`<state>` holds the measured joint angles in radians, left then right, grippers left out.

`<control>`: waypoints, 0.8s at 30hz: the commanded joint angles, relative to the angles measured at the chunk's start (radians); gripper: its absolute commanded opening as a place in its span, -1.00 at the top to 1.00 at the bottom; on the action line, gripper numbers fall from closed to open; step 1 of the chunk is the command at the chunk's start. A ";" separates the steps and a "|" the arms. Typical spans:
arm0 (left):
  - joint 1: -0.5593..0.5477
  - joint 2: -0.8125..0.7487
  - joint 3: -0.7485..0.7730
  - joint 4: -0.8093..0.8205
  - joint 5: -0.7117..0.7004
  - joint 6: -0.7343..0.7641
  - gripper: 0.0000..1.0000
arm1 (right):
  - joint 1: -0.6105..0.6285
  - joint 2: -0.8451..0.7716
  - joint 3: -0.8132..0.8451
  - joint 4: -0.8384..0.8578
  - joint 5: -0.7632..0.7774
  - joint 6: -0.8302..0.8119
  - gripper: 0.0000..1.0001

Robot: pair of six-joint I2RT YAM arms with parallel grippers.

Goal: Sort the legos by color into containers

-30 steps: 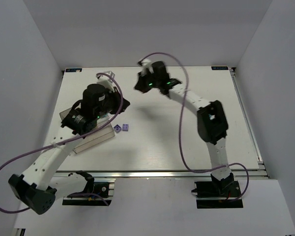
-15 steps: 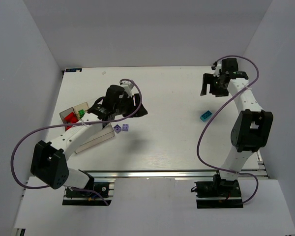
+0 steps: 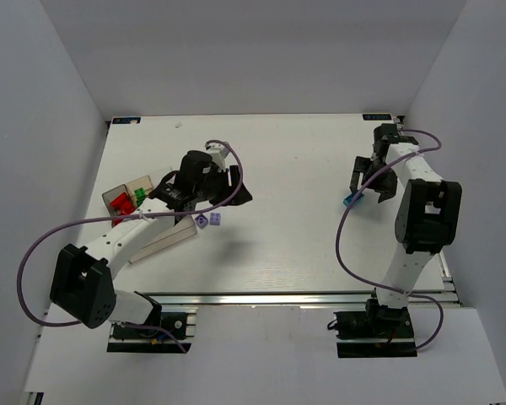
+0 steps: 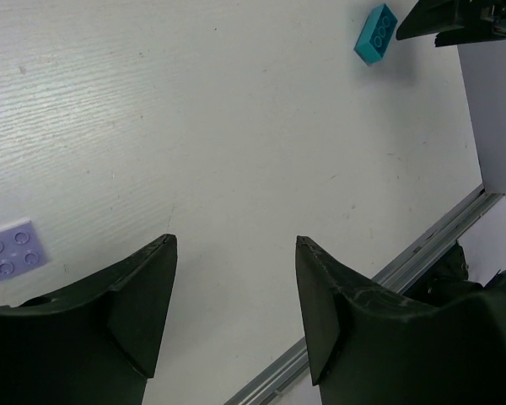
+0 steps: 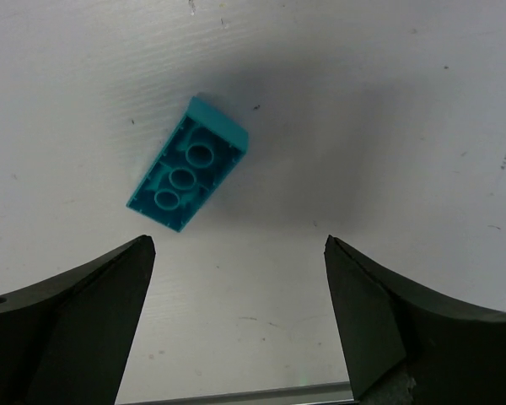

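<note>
One teal-blue lego (image 3: pixel 349 200) lies at the right of the table, underside up (image 5: pixel 188 164) in the right wrist view. My right gripper (image 3: pixel 364 186) hangs over it, open (image 5: pixel 239 240), with the brick just beyond its left fingertip and untouched. Two light purple legos (image 3: pixel 208 219) lie left of centre; one shows (image 4: pixel 13 249) in the left wrist view. Above the bare table my left gripper (image 3: pixel 236 189) is open (image 4: pixel 234 243) and holds nothing. The clear container (image 3: pixel 164 234) at the left holds red (image 3: pixel 118 203) and green (image 3: pixel 139 196) legos.
A metal rail (image 3: pixel 278 297) runs along the table's near edge and shows (image 4: pixel 363 291) in the left wrist view. White walls enclose the table on three sides. Purple cables loop from both arms.
The right arm has swung from the table's middle to the right and come down beside the teal lego. The left arm has come lower, uncovering the container's red and green legos.
</note>
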<state>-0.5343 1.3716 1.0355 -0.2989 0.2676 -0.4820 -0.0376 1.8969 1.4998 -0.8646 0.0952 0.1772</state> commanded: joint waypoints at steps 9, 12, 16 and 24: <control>-0.006 -0.155 -0.057 -0.046 -0.085 -0.055 -0.37 | 0.027 0.182 0.116 -0.004 -0.034 0.105 -0.63; -0.006 -0.173 -0.066 -0.059 -0.100 -0.069 -0.36 | 0.036 0.206 0.115 -0.005 -0.052 0.110 -0.48; -0.006 -0.201 -0.083 -0.066 -0.120 -0.092 -0.36 | 0.035 0.226 0.143 -0.005 -0.069 0.113 -0.15; -0.006 -0.213 -0.069 -0.105 -0.146 -0.086 -0.36 | 0.073 0.229 0.175 0.030 -0.161 0.082 0.59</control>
<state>-0.5343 1.1931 0.9550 -0.3801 0.1436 -0.5663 0.0132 2.1212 1.6405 -0.8581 -0.0177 0.2691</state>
